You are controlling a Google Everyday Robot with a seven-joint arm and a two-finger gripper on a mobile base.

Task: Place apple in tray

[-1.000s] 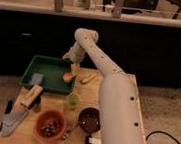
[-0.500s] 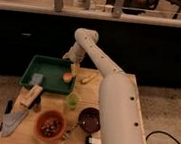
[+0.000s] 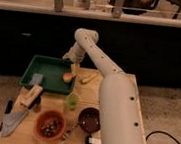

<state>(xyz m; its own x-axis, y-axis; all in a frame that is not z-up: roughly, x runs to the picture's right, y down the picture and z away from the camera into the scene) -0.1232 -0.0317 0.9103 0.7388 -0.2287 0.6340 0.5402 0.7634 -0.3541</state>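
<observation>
The apple (image 3: 67, 77), small and orange-red with a yellowish patch, lies inside the dark green tray (image 3: 44, 69), close to its right rim. My gripper (image 3: 73, 69) hangs at the end of the white arm, just above and to the right of the apple, over the tray's right edge. I cannot tell whether it touches the apple.
A grey-blue object (image 3: 36, 79) lies in the tray. A yellow banana-like piece (image 3: 88, 78) lies right of the tray. A green cup (image 3: 72, 100), an orange bowl (image 3: 51, 124), a dark brown bowl (image 3: 90, 118), a wooden block (image 3: 31, 96) and a knife (image 3: 12, 121) stand nearer the front.
</observation>
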